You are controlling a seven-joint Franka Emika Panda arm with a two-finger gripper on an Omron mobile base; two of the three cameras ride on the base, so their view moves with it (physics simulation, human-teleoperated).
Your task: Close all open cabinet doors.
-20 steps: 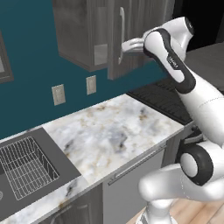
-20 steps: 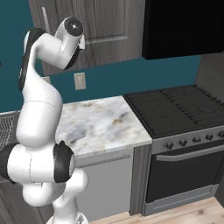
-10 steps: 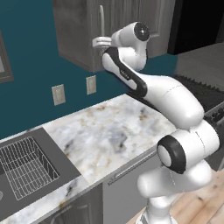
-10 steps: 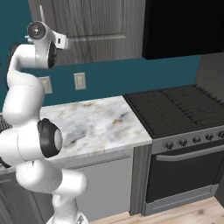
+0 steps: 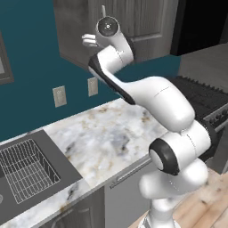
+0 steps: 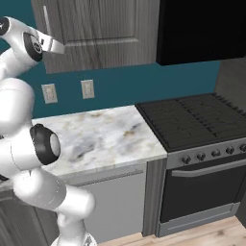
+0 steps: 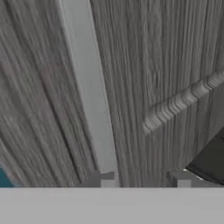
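**Arm presses wall-cabinet door toward shut**

The gripper [image 5: 89,41], jaws open and empty, sits against the cabinet door [image 6: 101,31] above the marble counter's [image 5: 107,133] back edge. The panel looks rigid, light on its hinges — best pushed flat near the silver bar handle [image 7: 89,94]. No brands or writing are legible.
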